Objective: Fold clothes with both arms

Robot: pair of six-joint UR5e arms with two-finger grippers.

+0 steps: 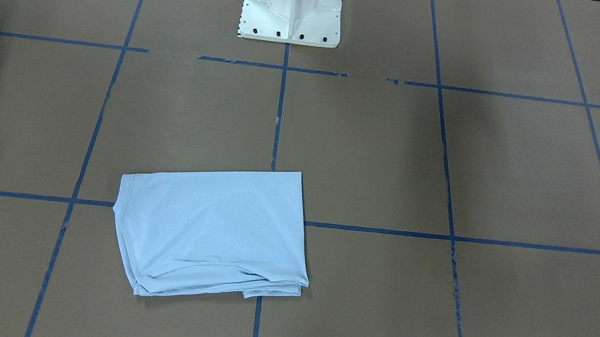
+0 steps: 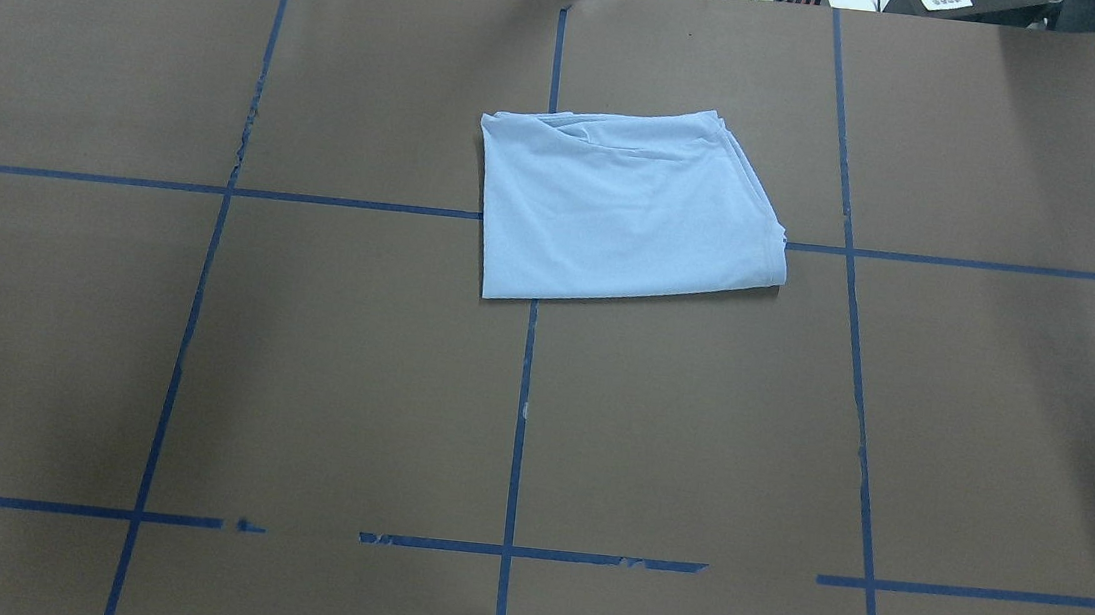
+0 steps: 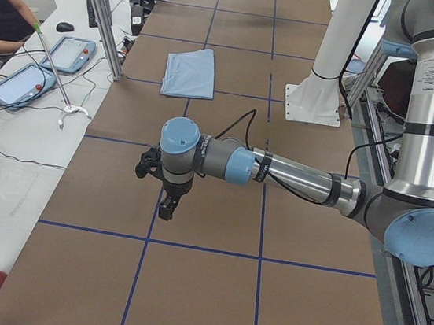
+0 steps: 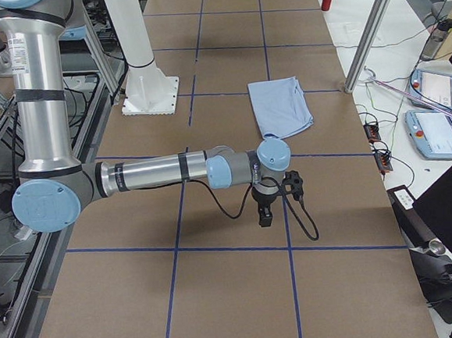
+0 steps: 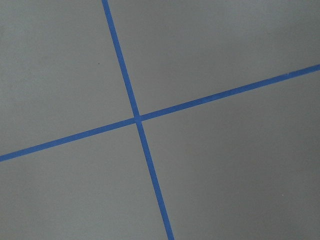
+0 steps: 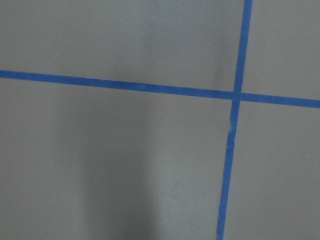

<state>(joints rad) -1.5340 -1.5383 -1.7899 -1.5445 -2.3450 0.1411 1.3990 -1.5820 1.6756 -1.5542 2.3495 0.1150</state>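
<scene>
Shirt [image 2: 622, 209], where is it?

Flat on the brown table [image 2: 300, 374], on the half far from the pedestal [image 1: 292, 5]. It is folded to a rough rectangle and lies over a crossing of the blue tape [image 2: 520, 425], most of it on the robot's right of the centre line.

What faces up?

Plain pale blue cloth. Stacked edges show along the side away from the robot and along its right side.

And the left gripper [image 3: 165, 208]?

Only the left side view has it. It points down over the paper, near a tape line and well apart from the shirt. I cannot tell whether its fingers are together or apart.

The right gripper [image 4: 266, 215]?

Much the same in the right side view: the right arm [image 4: 156, 174] is stretched low across the table, gripper pointing down above the paper, well apart from the shirt. Its fingers are too small to judge.

Wrist cameras?

Each shows brown paper with a tape crossing
</scene>
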